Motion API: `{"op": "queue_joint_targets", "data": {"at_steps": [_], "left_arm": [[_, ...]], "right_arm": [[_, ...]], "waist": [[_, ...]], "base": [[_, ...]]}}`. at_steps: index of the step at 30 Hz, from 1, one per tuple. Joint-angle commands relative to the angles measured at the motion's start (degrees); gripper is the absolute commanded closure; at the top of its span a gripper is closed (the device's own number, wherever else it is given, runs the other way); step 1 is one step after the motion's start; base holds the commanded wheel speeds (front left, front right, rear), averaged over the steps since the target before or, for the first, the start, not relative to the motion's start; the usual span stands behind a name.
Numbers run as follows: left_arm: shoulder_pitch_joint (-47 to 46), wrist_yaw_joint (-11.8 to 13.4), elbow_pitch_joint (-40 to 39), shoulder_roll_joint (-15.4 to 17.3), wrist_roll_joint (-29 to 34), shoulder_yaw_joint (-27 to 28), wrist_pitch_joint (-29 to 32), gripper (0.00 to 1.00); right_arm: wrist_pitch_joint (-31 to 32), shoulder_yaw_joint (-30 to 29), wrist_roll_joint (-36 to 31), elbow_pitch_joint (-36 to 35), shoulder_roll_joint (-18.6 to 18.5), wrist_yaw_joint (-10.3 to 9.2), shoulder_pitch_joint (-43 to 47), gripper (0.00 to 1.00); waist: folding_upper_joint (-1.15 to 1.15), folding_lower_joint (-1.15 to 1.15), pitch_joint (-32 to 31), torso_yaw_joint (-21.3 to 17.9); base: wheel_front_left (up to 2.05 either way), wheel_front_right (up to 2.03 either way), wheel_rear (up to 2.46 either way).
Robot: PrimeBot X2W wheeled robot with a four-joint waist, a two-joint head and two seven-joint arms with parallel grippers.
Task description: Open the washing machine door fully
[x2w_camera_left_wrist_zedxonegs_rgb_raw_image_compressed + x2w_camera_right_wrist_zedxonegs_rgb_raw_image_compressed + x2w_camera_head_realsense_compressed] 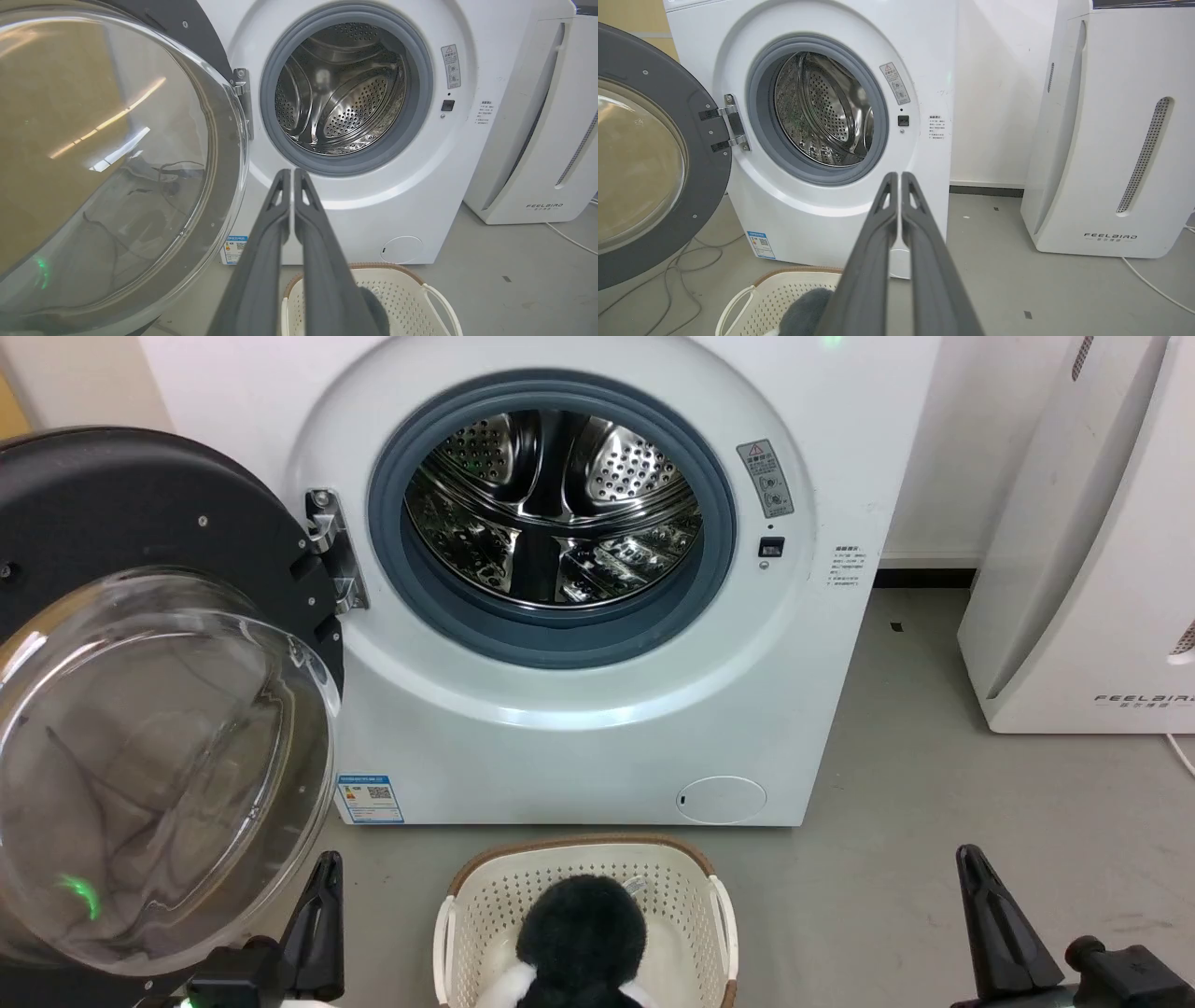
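The white washing machine (pixel 579 728) stands ahead with its steel drum (pixel 555 509) and blue-grey gasket exposed. Its round black door (pixel 121 504) with the bulging glass bowl (pixel 159 756) hangs wide to the left on its hinge (pixel 331 551). The door (pixel 107 154) looms large on the left of the left wrist view, and the door (pixel 649 158) also stands at the left in the right wrist view. My left gripper (pixel 327 859) sits low beside the door's lower edge, shut and empty (pixel 293 171). Low at the right, my right gripper (pixel 966 852) is shut and empty too (pixel 899 175).
A white perforated laundry basket (pixel 691 896) with a brown rim holds a dark plush toy (pixel 583 933) on the floor before the machine. A white FEELAIR appliance (pixel 1092 541) stands to the right. Cables (pixel 682 261) lie on the grey floor under the door.
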Motion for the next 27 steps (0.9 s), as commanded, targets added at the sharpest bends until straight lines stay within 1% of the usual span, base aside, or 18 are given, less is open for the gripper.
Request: {"op": "queue_joint_targets", "data": {"at_steps": [1, 27], "left_arm": [[-0.09, 0.11, -0.10, 0.00, 0.06, -0.06, 0.28, 1.00], [-1.08, 1.30, -1.45, 0.01, 0.75, -0.95, 3.42, 1.00]], "right_arm": [[0.24, 0.01, -0.10, -0.03, 0.00, 0.00, -0.15, 1.00], [3.30, 0.33, -1.24, -0.20, 0.03, 0.01, -1.75, 1.00]], "waist": [[0.00, 0.00, 0.04, 0.01], [0.00, 0.00, 0.95, -0.11]], "base": [[0.00, 0.00, 0.00], [0.00, 0.00, 0.00]]}}
